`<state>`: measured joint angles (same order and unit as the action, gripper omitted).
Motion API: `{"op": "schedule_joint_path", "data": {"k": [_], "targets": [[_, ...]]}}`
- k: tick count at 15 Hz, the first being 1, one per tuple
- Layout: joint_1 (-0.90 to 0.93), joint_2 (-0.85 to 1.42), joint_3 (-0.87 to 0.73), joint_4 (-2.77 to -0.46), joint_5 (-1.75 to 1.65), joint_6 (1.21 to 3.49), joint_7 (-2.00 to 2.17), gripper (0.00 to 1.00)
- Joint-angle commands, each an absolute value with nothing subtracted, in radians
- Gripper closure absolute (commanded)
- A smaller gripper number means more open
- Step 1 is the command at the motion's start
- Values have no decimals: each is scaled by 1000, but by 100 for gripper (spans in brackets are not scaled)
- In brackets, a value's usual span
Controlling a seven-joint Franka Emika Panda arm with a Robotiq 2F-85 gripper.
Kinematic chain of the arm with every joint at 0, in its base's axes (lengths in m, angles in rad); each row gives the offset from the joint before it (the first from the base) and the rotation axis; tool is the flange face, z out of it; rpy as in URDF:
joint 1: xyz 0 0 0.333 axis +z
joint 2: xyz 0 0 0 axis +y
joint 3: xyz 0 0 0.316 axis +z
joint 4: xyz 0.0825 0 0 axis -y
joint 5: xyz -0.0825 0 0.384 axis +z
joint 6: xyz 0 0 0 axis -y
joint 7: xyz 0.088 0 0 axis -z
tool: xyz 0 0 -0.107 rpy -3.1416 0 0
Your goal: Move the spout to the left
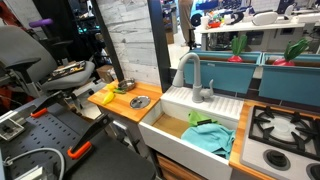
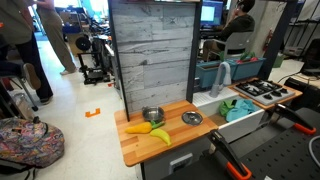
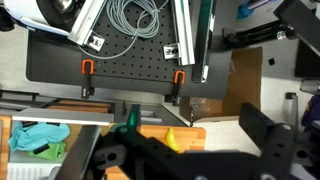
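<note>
The spout point(image 1: 190, 72) is a tall grey tube curved like an upside-down J. It rises from a small base at the back rim of the white sink point(image 1: 168, 128). It also shows in an exterior view point(image 2: 222, 74). Its outlet points over the basin. My gripper point(image 3: 190, 152) shows only in the wrist view, as dark fingers spread wide with nothing between them. It is high above the wooden counter point(image 3: 150, 132), well apart from the spout. I cannot pick out the spout clearly in the wrist view.
A teal cloth point(image 1: 210, 136) lies in the sink. On the counter point(image 2: 140, 150) are a banana point(image 2: 160, 134), a yellow pepper point(image 2: 138, 128), a metal bowl point(image 2: 152, 115) and a strainer point(image 2: 192, 118). A stove point(image 1: 285, 130) adjoins the sink. A grey plank wall point(image 2: 150, 55) stands behind.
</note>
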<state>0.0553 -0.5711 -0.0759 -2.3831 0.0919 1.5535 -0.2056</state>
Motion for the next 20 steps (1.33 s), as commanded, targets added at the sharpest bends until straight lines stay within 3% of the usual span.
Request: {"op": "schedule_joint_path", "data": {"k": [1,13,20], "targets": [[32,-535,-89,-2402,115,1665,-213,0],[-32,-134,-203,-2331,146,2001,-442,0],[-122,209,-181,-2183,400,2249,-543,0]]}}
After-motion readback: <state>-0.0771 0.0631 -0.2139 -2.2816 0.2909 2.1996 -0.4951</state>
